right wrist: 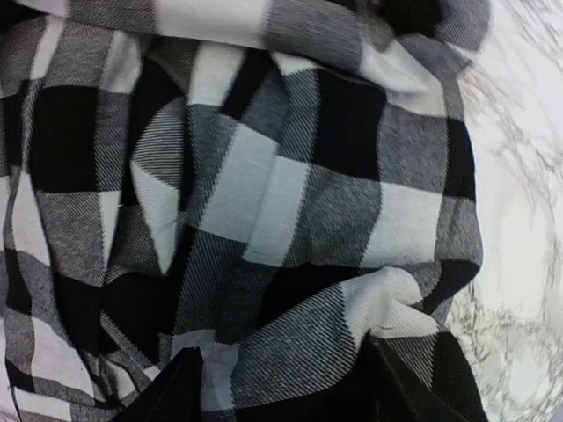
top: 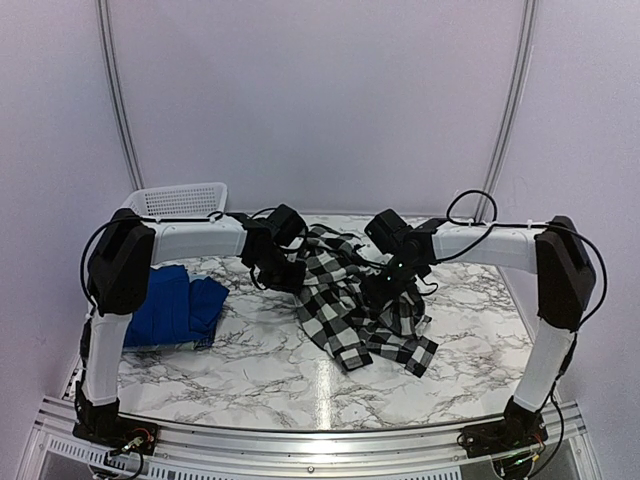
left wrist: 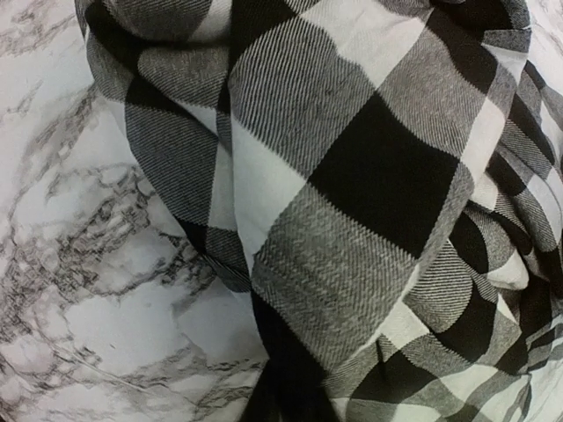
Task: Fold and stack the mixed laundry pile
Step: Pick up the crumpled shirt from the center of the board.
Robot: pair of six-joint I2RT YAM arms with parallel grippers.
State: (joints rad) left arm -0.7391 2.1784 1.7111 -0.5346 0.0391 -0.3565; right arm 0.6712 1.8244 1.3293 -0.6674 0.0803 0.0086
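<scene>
Flannel [top: 362,305] lies crumpled mid-bench, unfolded, one end trailing toward the near right; blue shirt [top: 175,308] lies folded on top of a stack at the left of the bench [top: 260,370], well apart from the flannel; basket [top: 182,200] at the far left corner; edges of other folded garments show under the blue one.

Both arms reach in over the far part of the flannel; left gripper [top: 278,262] at its left edge, right gripper [top: 392,275] over its middle. Right wrist view: dark fingers [right wrist: 171,396] at the bottom of the frame, jaws apart with bunched check cloth between them, not clamped from what shows. Left wrist view: dark fingertips at the bottom middle; left jaws closed on the cloth.

Step, as I judge it: getting a hold on the flannel to spread it flat, before any fold; task is under way, a folded stack already at the left. Next move calls for both jaws to pinch a single layer at an edge or shoulder, not a wad, then lift and pull apart so the cloth opens out on bare bench.
</scene>
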